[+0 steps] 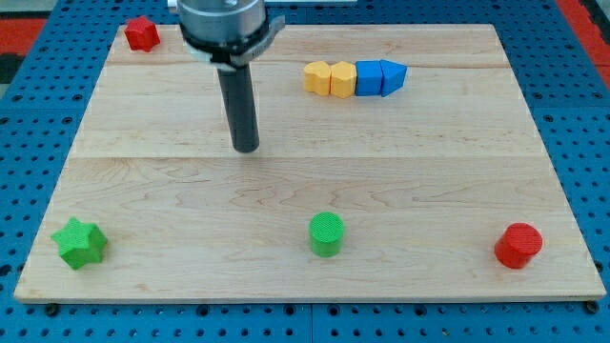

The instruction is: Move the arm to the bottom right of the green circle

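The green circle (pixel 326 233) is a short green cylinder standing near the bottom middle of the wooden board (pixel 429 171). My tip (pixel 246 147) is at the end of the dark rod, in the upper middle of the board. It is well above and to the left of the green circle, apart from every block.
A green star (pixel 79 242) lies at the bottom left. A red cylinder (pixel 518 245) stands at the bottom right. A red block (pixel 142 33) sits at the top left. A row of two yellow blocks (pixel 330 77) and two blue blocks (pixel 380 77) lies at the top right of middle.
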